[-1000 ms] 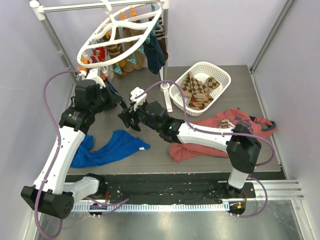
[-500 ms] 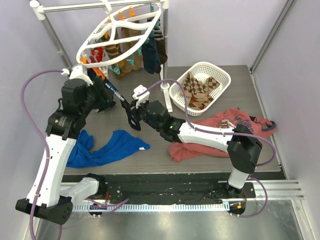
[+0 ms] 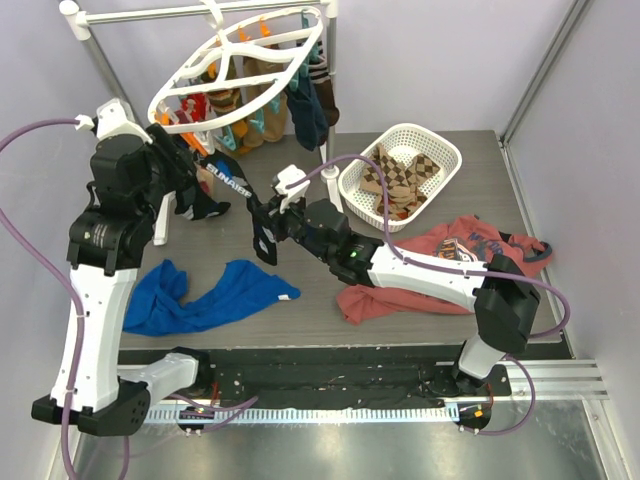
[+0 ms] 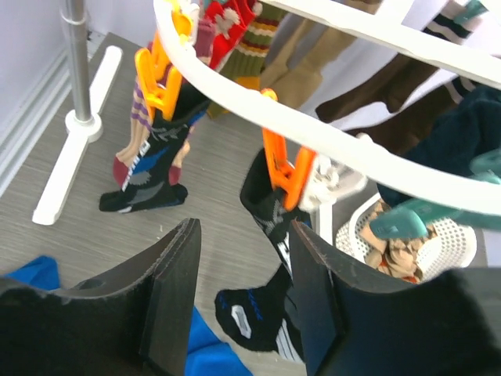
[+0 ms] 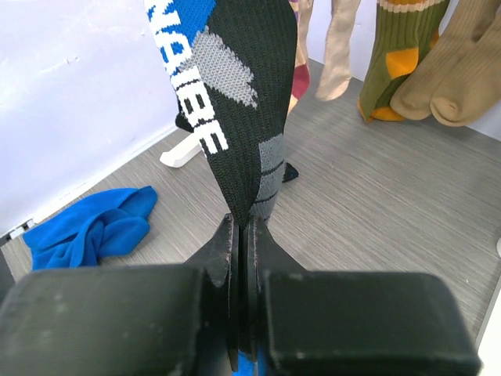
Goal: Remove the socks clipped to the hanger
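Right tool (image 5: 241,229): pressed together, pinching the lower end of a black-and-blue sock (image 5: 239,110).
Left tool (image 4: 243,266): spread, holding nothing, just under the hanger (image 4: 313,145) rim.
Sock's upper end: at an orange clip (image 4: 286,168) on the hanger.
Other socks (image 3: 262,118): hanging from the hanger, above the desk's (image 3: 490,180) far-left end.

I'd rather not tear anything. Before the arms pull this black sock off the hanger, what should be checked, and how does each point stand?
1. Right pincer shut on the black sock: ok.
2. Orange clip released from the sock: not ok, it holds the sock.
3. Left pincer open: ok.
4. Left pincer around that clip: not ok, short of it.
5. Hanger hooked on the rail: ok.
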